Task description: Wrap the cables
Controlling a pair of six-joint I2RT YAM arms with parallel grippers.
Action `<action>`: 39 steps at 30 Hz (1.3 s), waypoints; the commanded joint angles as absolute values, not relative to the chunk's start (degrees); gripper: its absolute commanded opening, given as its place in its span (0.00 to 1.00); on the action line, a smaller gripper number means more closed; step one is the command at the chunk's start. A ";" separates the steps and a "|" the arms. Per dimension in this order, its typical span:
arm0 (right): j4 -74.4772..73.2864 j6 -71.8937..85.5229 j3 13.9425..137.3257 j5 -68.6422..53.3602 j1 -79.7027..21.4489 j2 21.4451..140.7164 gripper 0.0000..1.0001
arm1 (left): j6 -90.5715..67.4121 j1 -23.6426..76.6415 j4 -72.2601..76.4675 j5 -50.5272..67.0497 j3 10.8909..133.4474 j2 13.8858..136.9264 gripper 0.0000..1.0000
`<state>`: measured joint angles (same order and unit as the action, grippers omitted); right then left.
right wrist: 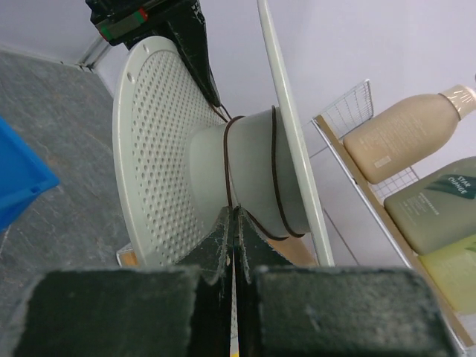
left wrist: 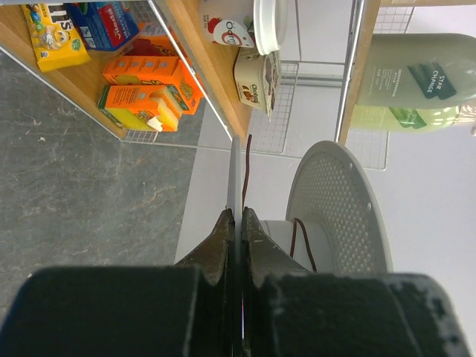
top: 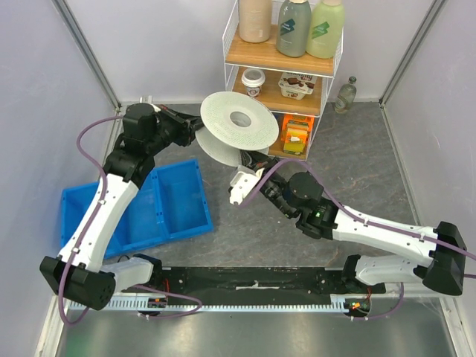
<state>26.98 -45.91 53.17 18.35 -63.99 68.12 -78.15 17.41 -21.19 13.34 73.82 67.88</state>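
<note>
A white perforated spool (top: pixel 236 128) is held off the table in front of the shelf, tilted. My left gripper (top: pixel 195 128) is shut on the thin edge of one flange (left wrist: pixel 234 167); the other flange (left wrist: pixel 335 216) stands to its right. The cable (right wrist: pixel 229 160) is a thin dark wire with a couple of turns round the hub (right wrist: pixel 249 167); a strand also shows on the hub in the left wrist view (left wrist: pixel 297 238). My right gripper (right wrist: pixel 236 212) is just below the hub, shut on the wire where it leaves the spool. In the top view it (top: pixel 256 160) sits under the spool.
A wire shelf (top: pixel 282 59) with bottles, cups and orange boxes (top: pixel 296 134) stands right behind the spool. Blue bins (top: pixel 160 204) lie at the left. A small glass bottle (top: pixel 346 95) stands at the back right. A black strip (top: pixel 253 281) runs along the near edge.
</note>
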 commanded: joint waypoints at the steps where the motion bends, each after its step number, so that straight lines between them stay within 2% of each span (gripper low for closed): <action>1: 31.46 -54.47 52.48 14.50 -67.76 68.90 0.00 | -79.99 19.33 -16.70 9.76 74.09 67.41 0.02; 18: 27.34 -56.34 48.61 16.17 -68.38 67.15 0.00 | -73.30 24.61 -13.36 8.96 69.00 66.18 0.02; 39: 17.59 -54.50 48.07 15.30 -69.70 63.37 0.02 | -71.72 25.14 -7.47 12.74 64.87 67.15 0.02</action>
<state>20.95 -54.98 48.01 17.26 -68.88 65.60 -72.07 24.88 -13.96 10.74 64.95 67.77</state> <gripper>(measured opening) 0.004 0.043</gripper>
